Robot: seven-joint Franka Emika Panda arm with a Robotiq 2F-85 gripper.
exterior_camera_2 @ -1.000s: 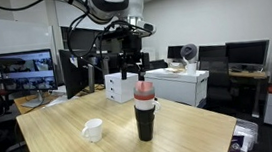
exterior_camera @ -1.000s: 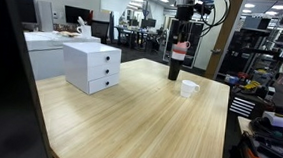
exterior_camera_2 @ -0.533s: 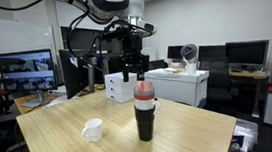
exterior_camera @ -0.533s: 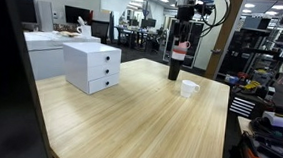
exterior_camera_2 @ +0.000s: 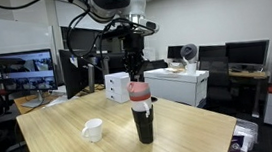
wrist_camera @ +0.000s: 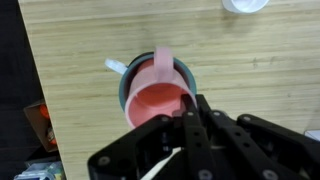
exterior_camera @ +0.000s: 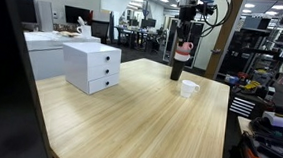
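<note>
1. We see the arm coming down from above, and its jaws stand at the top of a pink cup.
2. In the wrist view the jaws are drawn close together on the rim of the pink cup. We read them as closed and gripping this rim.
3. The pink cup sits inside other cups stacked on a dark tumbler, and its upper part stands out above the tumbler.
4. The dark tumbler stands upright on the table, near the far edge in an exterior view.
5. A white cup stands on the table just beside the tumbler, not touching it. In the wrist view only a part of it shows at the top edge.
6. A white drawer box stands on the table well apart from the tumbler.
7. Behind the table there are office desks and monitors.
</note>
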